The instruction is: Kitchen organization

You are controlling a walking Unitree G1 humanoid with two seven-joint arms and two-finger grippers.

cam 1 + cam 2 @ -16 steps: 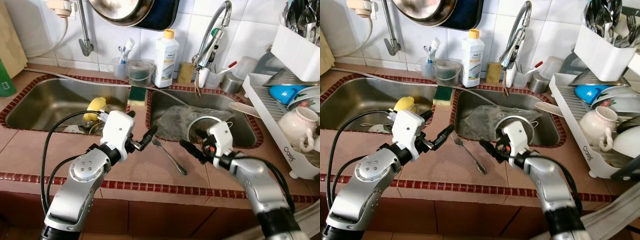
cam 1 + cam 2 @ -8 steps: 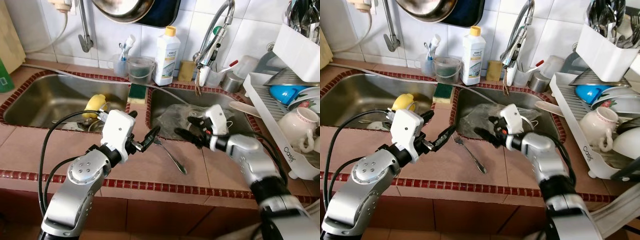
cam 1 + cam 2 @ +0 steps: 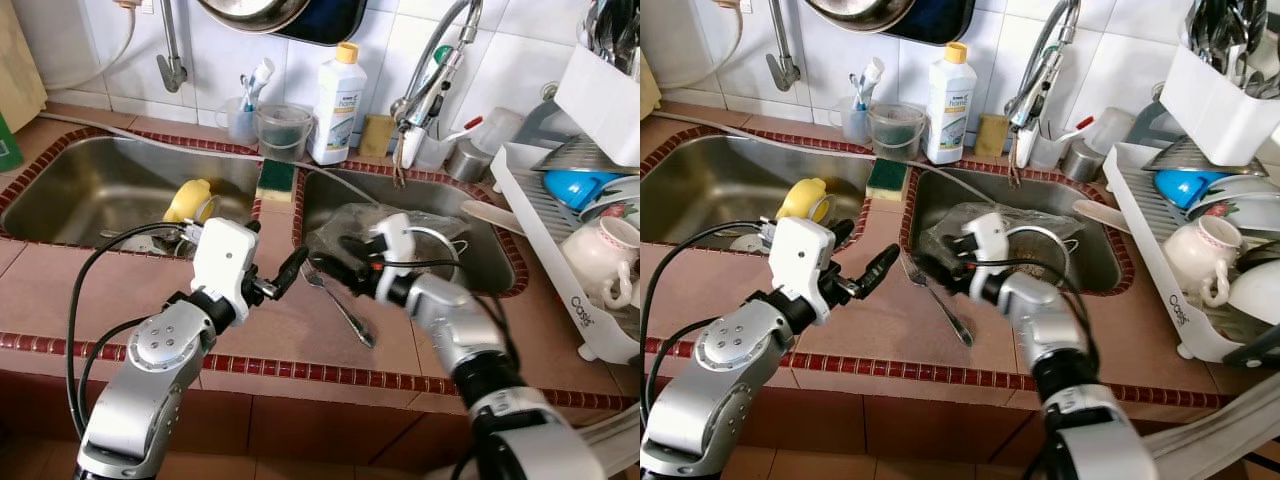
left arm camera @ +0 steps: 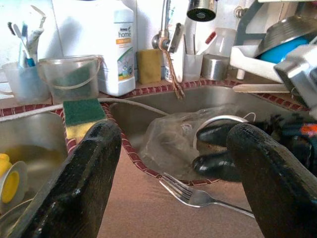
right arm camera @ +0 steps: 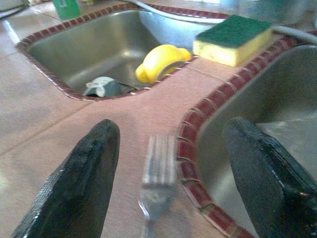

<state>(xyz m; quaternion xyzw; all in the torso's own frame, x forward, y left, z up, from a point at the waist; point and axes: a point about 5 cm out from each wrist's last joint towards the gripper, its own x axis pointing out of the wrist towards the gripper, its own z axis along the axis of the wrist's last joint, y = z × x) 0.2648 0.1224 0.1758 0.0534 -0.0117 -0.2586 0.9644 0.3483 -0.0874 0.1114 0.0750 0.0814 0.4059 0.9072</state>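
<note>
Fork (image 3: 338,304) — lying flat on the terracotta tiled counter (image 3: 60,290), on the near ledge between the two sinks, tines toward the right basin, handle running near and right. Free of both grippers.

Right gripper (image 3: 335,257) — fingers spread, low over the near left corner of the right sink (image 3: 480,262), just beyond the fork's tines. Its wrist view looks forward over the tines between its two fingers, with the sponge (image 5: 233,38) and a yellow item (image 5: 159,60) in the left sink (image 5: 89,47) beyond.

Left gripper (image 3: 290,271) — fingers likewise apart, held just left of the fork. Its wrist view shows crumpled clear plastic (image 4: 171,136) in the right basin and the right gripper's black fingers (image 4: 218,163) behind the fork.

Far side — detergent bottle (image 3: 336,103), tap (image 3: 432,75), cups on the white-tiled wall ledge. Right — white dish rack (image 3: 590,300) holding a mug (image 3: 612,262) and a blue bowl (image 3: 580,186).
</note>
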